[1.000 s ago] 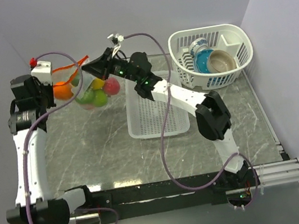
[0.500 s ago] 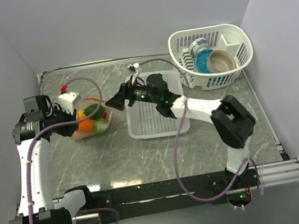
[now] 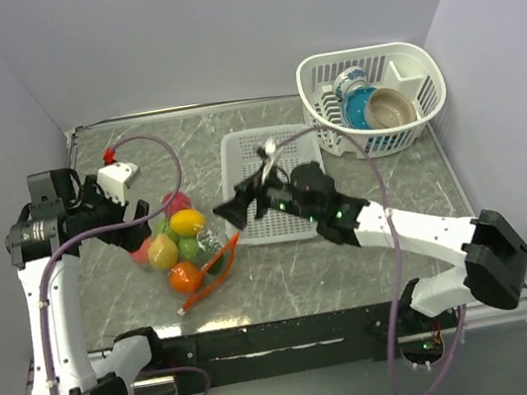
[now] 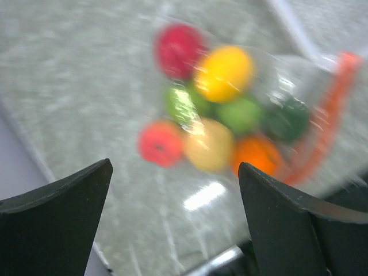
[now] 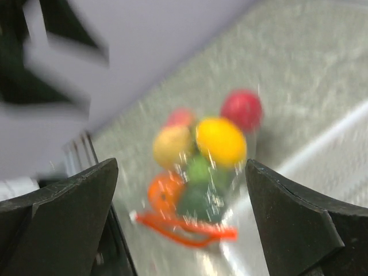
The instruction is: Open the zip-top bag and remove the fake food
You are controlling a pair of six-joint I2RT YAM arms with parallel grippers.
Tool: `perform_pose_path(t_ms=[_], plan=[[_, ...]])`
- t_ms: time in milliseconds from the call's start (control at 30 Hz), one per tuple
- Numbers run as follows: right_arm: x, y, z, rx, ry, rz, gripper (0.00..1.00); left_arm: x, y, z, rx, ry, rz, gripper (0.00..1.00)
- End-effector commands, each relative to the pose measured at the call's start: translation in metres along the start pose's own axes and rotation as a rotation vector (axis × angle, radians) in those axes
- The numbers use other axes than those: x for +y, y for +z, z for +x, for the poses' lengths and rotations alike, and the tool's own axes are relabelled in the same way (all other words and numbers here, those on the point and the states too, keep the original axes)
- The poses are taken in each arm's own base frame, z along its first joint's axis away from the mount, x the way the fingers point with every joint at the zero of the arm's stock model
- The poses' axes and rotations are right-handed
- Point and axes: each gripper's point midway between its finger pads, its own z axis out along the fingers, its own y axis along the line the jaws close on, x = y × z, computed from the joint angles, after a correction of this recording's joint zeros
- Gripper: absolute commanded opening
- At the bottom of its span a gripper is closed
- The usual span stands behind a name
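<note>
**Bag Position and Hand State**

The clear plastic zip-top bag [image 3: 188, 252] is laid on the grey marbled counter [image 3: 296, 273], with the small round plastic fruits [image 3: 187, 223] bunched inside. The left hand [image 4: 173, 167] and right hand [image 5: 181, 163] are spread wide and empty, one on either side of the bag.

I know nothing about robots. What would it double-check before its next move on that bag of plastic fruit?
1. Zip-top bag lying on the table: ok.
2. Left gripper jaws apart, empty: ok.
3. Right gripper jaws apart, empty: ok.
4. Orange zip strip exposed at the bag's near side: ok.
5. Bag mouth open: cannot tell, wrist views blurred.
6. Fake food out of the bag: not ok, bunched inside.
</note>
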Motion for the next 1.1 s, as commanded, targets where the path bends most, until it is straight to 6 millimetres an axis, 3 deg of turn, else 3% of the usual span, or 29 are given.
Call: perform_pose_path(t_ms=[0, 67, 100, 167, 267, 333, 467, 567, 600, 700, 800, 933, 1067], plan=[[-0.003, -0.032, 0.030, 0.042, -0.094, 0.110, 0.88, 0.062, 0.037, 0.005, -0.043, -0.050, -0.272, 0.99], [0.004, -0.048, 0.035, 0.030, -0.084, 0.114, 0.79, 0.087, 0.066, 0.024, 0.025, -0.076, -0.331, 0.90], [0.002, -0.055, 0.047, 0.047, -0.082, 0.120, 0.76, 0.092, 0.080, 0.041, 0.077, -0.097, -0.337, 0.87], [0.015, -0.069, 0.046, 0.028, -0.075, 0.093, 0.64, 0.101, 0.105, 0.063, 0.172, -0.129, -0.323, 0.76], [0.030, -0.082, 0.059, 0.043, -0.089, 0.049, 0.47, 0.106, 0.128, 0.075, 0.218, -0.153, -0.298, 0.69], [0.030, -0.080, 0.070, 0.064, -0.093, 0.049, 0.43, 0.115, 0.136, 0.072, 0.205, -0.160, -0.316, 0.68], [0.039, -0.064, 0.092, 0.125, -0.089, 0.023, 0.41, 0.125, 0.154, 0.067, 0.227, -0.194, -0.285, 0.68], [0.049, -0.046, 0.104, 0.154, -0.102, 0.003, 0.41, 0.119, 0.162, 0.068, 0.241, -0.223, -0.235, 0.66], [0.047, -0.039, 0.118, 0.190, -0.110, 0.010, 0.41, 0.117, 0.163, 0.069, 0.241, -0.227, -0.224, 0.66], [0.046, -0.024, 0.133, 0.226, -0.122, 0.018, 0.42, 0.111, 0.167, 0.076, 0.253, -0.237, -0.205, 0.63], [0.044, -0.013, 0.138, 0.234, -0.128, 0.026, 0.44, 0.106, 0.169, 0.086, 0.272, -0.242, -0.190, 0.50], [0.050, -0.002, 0.142, 0.244, -0.127, 0.007, 0.50, 0.100, 0.170, 0.099, 0.296, -0.250, -0.187, 0.20], [0.055, 0.009, 0.144, 0.248, -0.115, -0.006, 0.57, 0.096, 0.170, 0.102, 0.300, -0.263, -0.179, 0.08]])
